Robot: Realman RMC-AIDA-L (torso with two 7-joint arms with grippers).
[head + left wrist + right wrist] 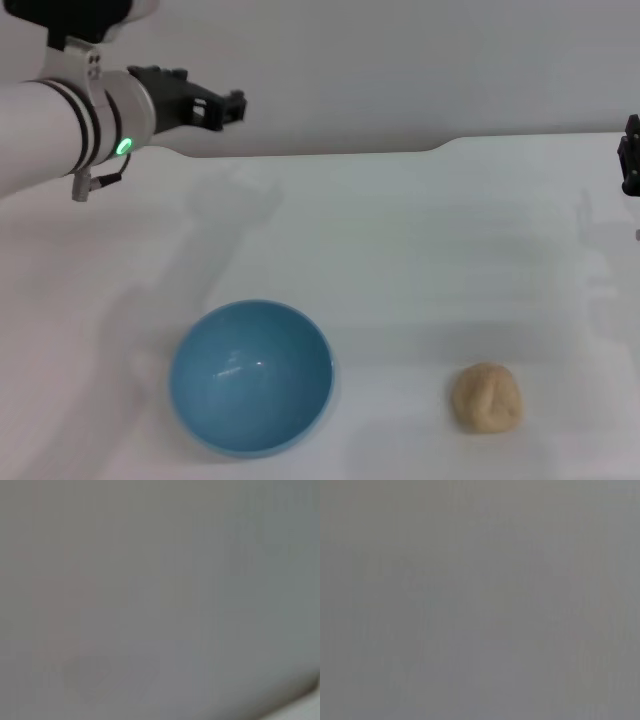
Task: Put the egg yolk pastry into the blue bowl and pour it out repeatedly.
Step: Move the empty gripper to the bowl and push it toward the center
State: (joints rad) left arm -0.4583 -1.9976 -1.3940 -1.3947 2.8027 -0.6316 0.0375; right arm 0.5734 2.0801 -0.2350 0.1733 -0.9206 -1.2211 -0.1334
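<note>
Two things are seen on the white table (420, 230) in the head view. The blue bowl (251, 377) is set upright near the front, toward the left side, and nothing is seen inside it. The egg yolk pastry (487, 397) is laid on the bare table to the right of the bowl, well apart from it, and is not touched by anything. The space between the bowl and the pastry is not blocked by anything.

The left gripper (232, 107) is held high at the back left, far from the bowl, and nothing is carried in it. Whether it is spread or pressed together cannot be told, since it is seen from the side. Only a dark bit of the right gripper (630, 160) is seen at the right edge, well behind the pastry, so its state cannot be told either.

Only a flat grey surface is shown in both wrist views, perhaps the wall or the table.
</note>
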